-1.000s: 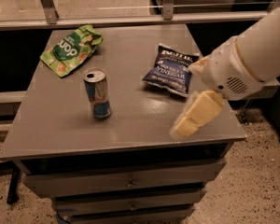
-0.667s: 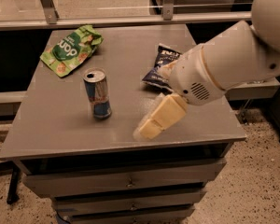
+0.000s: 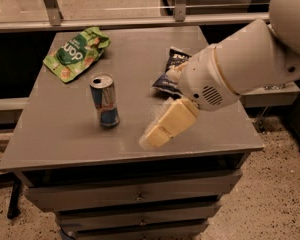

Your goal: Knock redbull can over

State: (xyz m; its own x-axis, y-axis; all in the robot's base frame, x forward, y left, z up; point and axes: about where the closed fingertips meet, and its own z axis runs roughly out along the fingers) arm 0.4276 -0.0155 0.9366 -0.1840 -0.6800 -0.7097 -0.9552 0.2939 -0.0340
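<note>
The redbull can [image 3: 104, 100] stands upright on the grey table [image 3: 60, 134], left of centre, its silver top with pull tab showing. My gripper [image 3: 157, 134] hangs from the big white arm, low over the table's front middle, to the right of the can and a short gap away from it. Its cream fingers [image 3: 171, 123] point down and to the left, toward the can's base.
A green snack pouch [image 3: 76, 52] lies at the table's back left. A dark blue chip bag [image 3: 171, 71] lies at the back right, partly hidden by my arm. Drawers sit under the tabletop. A metal rail runs behind the table.
My arm and gripper have swept left across the front of the table, from its right edge toward the can. The can has not moved.
</note>
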